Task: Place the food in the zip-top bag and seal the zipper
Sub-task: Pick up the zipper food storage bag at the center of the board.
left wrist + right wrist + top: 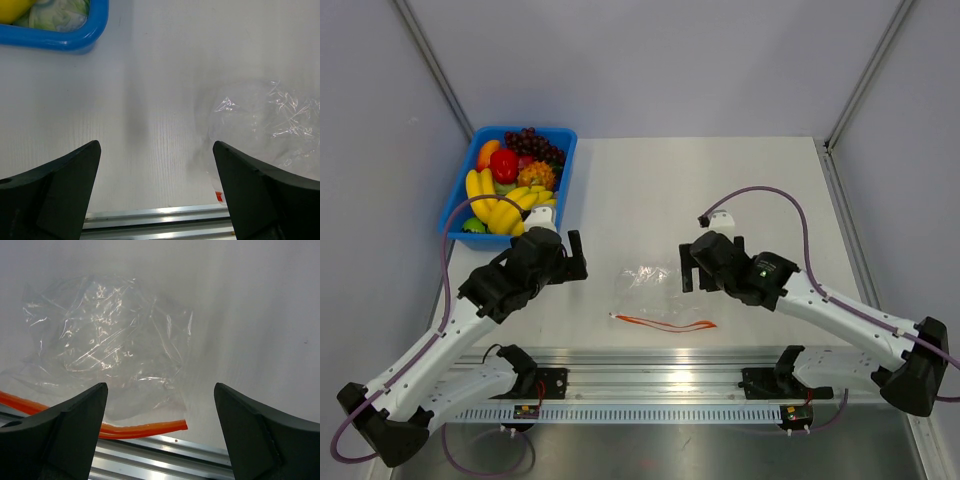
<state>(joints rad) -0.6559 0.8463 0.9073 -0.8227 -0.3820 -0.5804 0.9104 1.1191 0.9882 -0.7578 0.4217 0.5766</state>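
Holding left gripper (578, 256) and right gripper (686, 268) spread wide, gripping nothing, flanking the zip-top bag (650, 285) lying empty on the table (720, 180), zipper (665, 323) looking unsealed. Leaving the food (510, 185) untouched in the blue tray (455, 207); judging nothing bagged or sealed yet.
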